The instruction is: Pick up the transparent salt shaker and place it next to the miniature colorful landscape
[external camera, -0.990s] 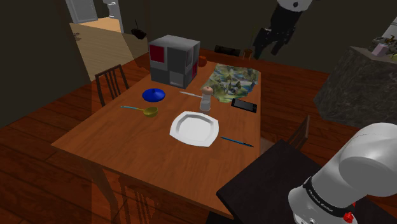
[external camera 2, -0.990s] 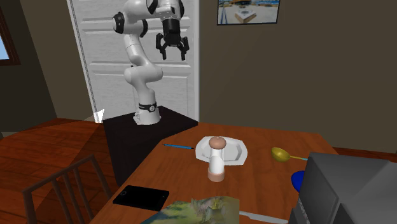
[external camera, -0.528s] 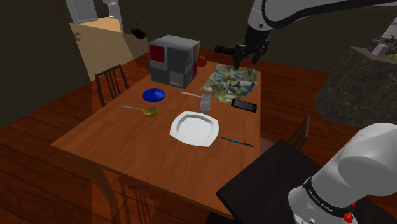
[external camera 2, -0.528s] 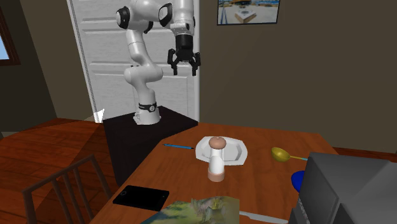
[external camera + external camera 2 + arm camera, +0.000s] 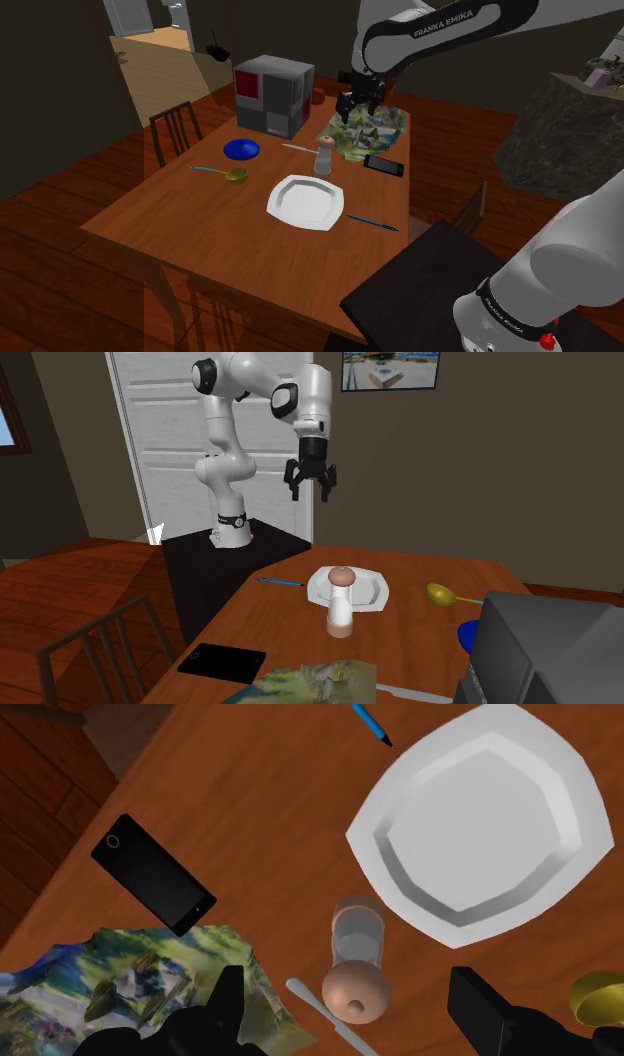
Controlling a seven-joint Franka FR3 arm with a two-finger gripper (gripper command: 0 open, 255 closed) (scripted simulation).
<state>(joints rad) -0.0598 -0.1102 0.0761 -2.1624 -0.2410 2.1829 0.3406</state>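
Claw (image 5: pixel 311 490) hung wide open and empty, well above the upright salt shaker (image 5: pixel 357 936), which was centred beneath it; a straight descent, closing under the cap, looked best.

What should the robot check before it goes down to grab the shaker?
1. Jaws open: ok, they stand wide apart in the wrist view.
2. Shaker upright on the table: ok.
3. Jaws lined up over the shaker: ok, it sits between them, well below.
4. Room for the jaws around the shaker: cannot tell; the plate and knife lie very close to it.
5. Free spot by the landscape: ok, bare table along its edge, though the phone takes one side.
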